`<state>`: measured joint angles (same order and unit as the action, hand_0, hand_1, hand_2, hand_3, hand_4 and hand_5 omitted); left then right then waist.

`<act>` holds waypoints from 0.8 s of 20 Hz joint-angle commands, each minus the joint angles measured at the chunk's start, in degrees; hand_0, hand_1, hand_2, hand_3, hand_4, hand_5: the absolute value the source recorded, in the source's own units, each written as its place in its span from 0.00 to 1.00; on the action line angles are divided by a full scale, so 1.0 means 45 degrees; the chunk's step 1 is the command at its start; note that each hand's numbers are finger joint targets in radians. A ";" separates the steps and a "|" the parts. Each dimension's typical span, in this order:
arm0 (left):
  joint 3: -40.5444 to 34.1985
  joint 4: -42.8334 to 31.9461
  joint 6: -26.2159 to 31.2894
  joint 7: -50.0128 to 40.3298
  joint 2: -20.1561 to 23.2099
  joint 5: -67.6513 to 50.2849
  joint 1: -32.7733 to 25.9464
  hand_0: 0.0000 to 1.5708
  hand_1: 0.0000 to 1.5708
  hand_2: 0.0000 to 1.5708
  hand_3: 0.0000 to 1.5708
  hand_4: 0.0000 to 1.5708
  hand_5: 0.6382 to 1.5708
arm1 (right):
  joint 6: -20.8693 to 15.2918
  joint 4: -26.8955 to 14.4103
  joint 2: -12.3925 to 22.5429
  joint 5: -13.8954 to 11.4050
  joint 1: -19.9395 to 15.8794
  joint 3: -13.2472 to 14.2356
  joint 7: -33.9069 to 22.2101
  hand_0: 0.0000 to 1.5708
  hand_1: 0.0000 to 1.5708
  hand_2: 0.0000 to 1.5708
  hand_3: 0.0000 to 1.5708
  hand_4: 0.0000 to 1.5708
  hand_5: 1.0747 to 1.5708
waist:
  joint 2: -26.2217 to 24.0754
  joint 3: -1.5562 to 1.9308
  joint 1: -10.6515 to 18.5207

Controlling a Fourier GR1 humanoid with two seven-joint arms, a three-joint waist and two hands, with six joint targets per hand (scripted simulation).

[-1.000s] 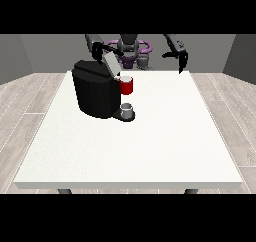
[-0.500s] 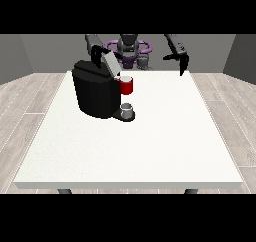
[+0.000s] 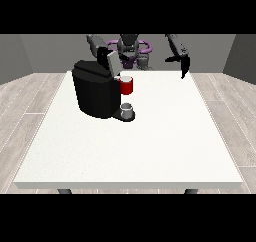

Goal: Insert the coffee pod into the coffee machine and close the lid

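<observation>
**Q:** Where does the coffee machine stand?

**A:** The black coffee machine (image 3: 95, 93) sits on the left half of the white desk (image 3: 150, 146), toward the far edge. Its lid (image 3: 111, 62) is raised, tilted up at the back of the machine's top. A red part (image 3: 127, 86) projects from the machine's right side, and a small grey cup (image 3: 127, 109) rests on the drip base directly beneath it.

**Q:** And the coffee pod?

**A:** No separate pod can be made out on the desk. Whether the red part at the brew head is the pod or belongs to the machine cannot be told.

**Q:** What of the robot hands?

**A:** The robot hand at the view's right (image 3: 183, 66) hangs above the desk's far right edge, well apart from the machine, fingers pointing downward and holding nothing; they look relaxed rather than curled. The robot hand at the view's left (image 3: 104, 52) is at the raised lid, just behind the machine's top. How its fingers lie cannot be told.
</observation>
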<state>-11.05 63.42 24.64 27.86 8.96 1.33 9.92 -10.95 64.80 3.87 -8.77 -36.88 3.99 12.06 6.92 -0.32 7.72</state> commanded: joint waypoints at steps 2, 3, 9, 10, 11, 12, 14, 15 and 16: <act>-0.0138 -0.0399 0.0494 0.0416 0.0421 -0.0236 0.0568 0.00 0.00 0.00 0.00 0.24 1.00 | -0.0320 -0.0913 -0.0110 -0.0546 -0.0998 -0.0270 -0.0041 0.00 0.00 0.00 0.00 0.29 1.00 | 0.0581 0.0069 0.0348; -0.0013 -0.0122 0.0385 -0.0993 0.0079 -0.0481 0.0289 0.00 0.00 0.00 0.00 0.23 1.00 | 0.0188 -0.0939 0.0082 -0.0383 -0.1017 -0.0292 -0.0561 0.00 0.00 0.00 0.00 0.23 1.00 | -0.0277 0.0073 0.0361; -0.0178 -0.1041 0.0304 0.0559 0.0339 -0.0248 0.0812 0.00 0.00 0.00 0.00 0.22 1.00 | -0.1034 -0.1711 -0.0584 -0.1432 -0.2473 -0.0734 -0.1017 0.00 0.00 0.00 0.00 0.26 1.00 | 0.0670 0.0066 0.0713; 0.0093 -0.1016 0.0351 0.0301 0.0223 -0.0079 0.0485 0.00 0.00 0.00 0.00 0.23 1.00 | -0.1111 -0.1782 -0.0835 -0.1526 -0.2413 -0.1108 -0.1727 0.00 0.00 0.00 0.00 0.24 1.00 | 0.0050 0.0066 0.0779; -0.0262 -0.1148 0.0339 -0.0089 0.0545 -0.0352 0.1157 0.00 0.00 0.00 0.00 0.23 1.00 | -0.1347 -0.1763 -0.0841 -0.1562 -0.2689 -0.1244 -0.1452 0.00 0.00 0.00 0.00 0.23 1.00 | 0.0245 0.0068 0.0684; -0.0303 -0.1633 0.0474 0.1095 0.0752 -0.0134 0.0882 0.00 0.00 0.00 0.00 0.20 1.00 | -0.0739 -0.1742 -0.0657 -0.1515 -0.2797 -0.1030 -0.0934 0.00 0.00 0.00 0.00 0.25 1.00 | 0.0669 0.0066 0.0370; 0.0325 -0.0976 0.0199 0.0325 -0.0086 -0.0038 0.0871 0.00 0.00 0.00 0.00 0.24 1.00 | -0.1280 -0.2228 -0.0797 -0.1839 -0.3445 -0.0974 -0.1289 0.00 0.00 0.00 0.00 0.24 1.00 | 0.0416 0.0069 0.0959; 0.0199 -0.0807 0.0812 -0.0173 0.0237 -0.0423 0.0642 0.00 0.00 0.00 0.00 0.25 1.00 | -0.1002 -0.2463 -0.0293 -0.1962 -0.3288 -0.0919 -0.0961 0.00 0.00 0.00 0.00 0.27 1.00 | 0.0300 0.0071 0.1179; 0.0433 -0.0663 -0.0024 -0.0359 -0.0358 -0.0130 0.0756 0.00 0.00 0.00 0.00 0.23 1.00 | -0.1241 -0.2549 -0.0844 -0.2080 -0.3276 -0.1196 -0.1279 0.00 0.00 0.00 0.00 0.28 1.00 | -0.0067 0.0071 0.0985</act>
<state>-10.50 59.34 26.06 28.48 9.63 0.53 13.13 -15.48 55.50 1.12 -16.26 -49.76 -0.28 7.25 8.16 -0.02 11.49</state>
